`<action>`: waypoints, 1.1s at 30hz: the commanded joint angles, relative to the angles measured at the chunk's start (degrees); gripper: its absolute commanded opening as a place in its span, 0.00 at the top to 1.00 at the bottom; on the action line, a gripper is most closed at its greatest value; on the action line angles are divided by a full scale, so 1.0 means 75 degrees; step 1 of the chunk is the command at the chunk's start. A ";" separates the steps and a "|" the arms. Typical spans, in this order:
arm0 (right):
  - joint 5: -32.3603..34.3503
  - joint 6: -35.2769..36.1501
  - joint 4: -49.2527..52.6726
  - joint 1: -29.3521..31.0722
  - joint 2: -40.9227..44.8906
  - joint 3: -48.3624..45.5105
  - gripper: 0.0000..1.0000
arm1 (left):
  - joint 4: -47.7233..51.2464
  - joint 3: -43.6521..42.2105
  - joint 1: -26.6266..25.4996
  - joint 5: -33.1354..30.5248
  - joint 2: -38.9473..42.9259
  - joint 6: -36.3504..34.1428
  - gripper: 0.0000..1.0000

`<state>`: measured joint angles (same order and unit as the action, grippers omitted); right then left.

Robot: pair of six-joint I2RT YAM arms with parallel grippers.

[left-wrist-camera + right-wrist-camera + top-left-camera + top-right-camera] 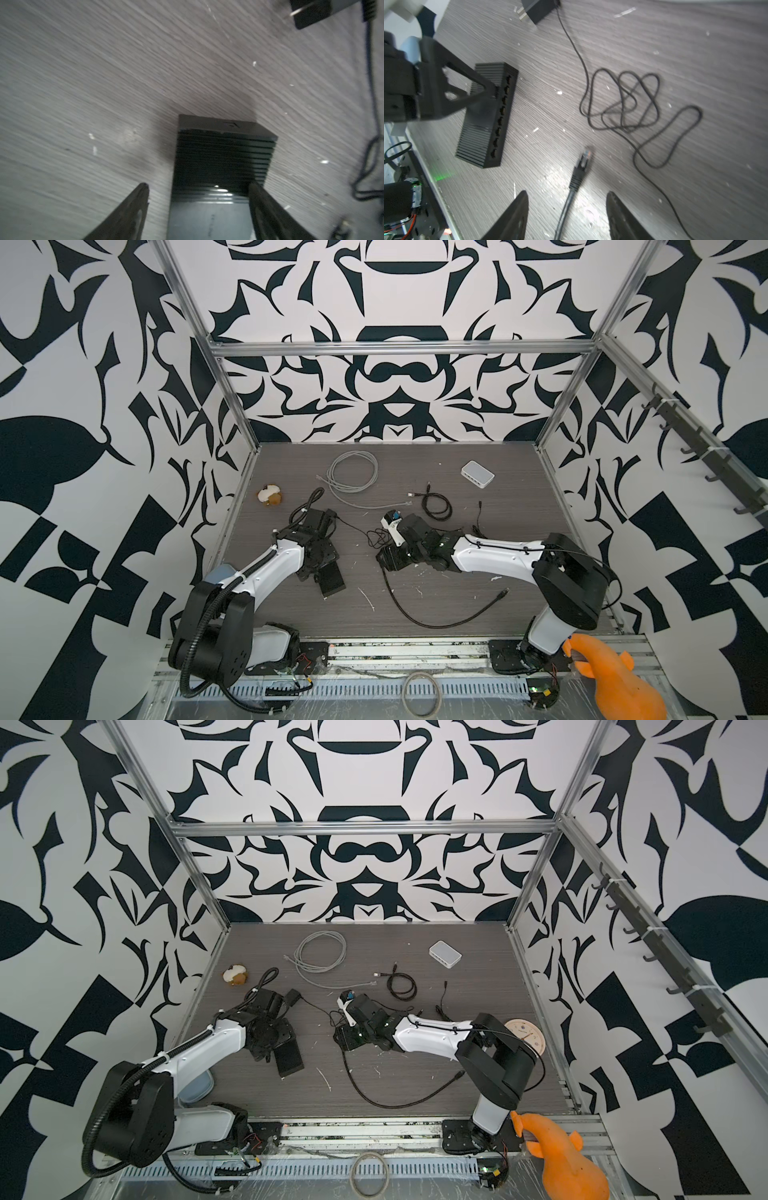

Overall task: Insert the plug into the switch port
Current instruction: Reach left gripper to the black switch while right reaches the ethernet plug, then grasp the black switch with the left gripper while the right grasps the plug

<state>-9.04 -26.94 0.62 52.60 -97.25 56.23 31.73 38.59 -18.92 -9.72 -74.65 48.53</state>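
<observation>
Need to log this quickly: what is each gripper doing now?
Left gripper: open, straddling the black switch, not clamped.
Right gripper: open, the cable plug lying loose between its jaws.

**Switch front left, plug to its right, spare cables behind**

The switch [332,583] lies under the left gripper [198,184], one finger over its top. Its port row [502,116] faces the plug [583,160], which lies apart from it, just ahead of the right gripper [566,194]. The plug's cable [434,626] passes between that gripper's spread fingers. A tangled cord [376,537] sits between the arms, running to an adapter [293,996]. Further back lie a coiled cable [376,472], a smaller coil [449,510] and, rightmost, a small box [478,474].
</observation>
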 commanded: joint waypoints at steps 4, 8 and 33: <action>0.0006 0.0292 0.0289 -0.0002 -0.0371 0.0373 0.49 | -0.1071 -0.0088 0.0005 0.0798 -0.0512 -0.0315 0.32; 0.0313 0.0460 0.0745 0.0067 -0.0527 0.0436 0.55 | -0.1243 0.0367 -0.0009 0.1112 -0.1120 -0.1401 0.35; 0.0849 0.0204 0.1178 0.0759 -0.0823 0.0404 0.78 | 0.0327 0.1903 -0.0019 0.1410 0.0154 -0.2464 0.35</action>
<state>-4.64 -25.28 9.17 58.19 -103.94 58.33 30.04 51.66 -18.87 -0.19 -75.70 28.53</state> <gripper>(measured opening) 0.234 0.655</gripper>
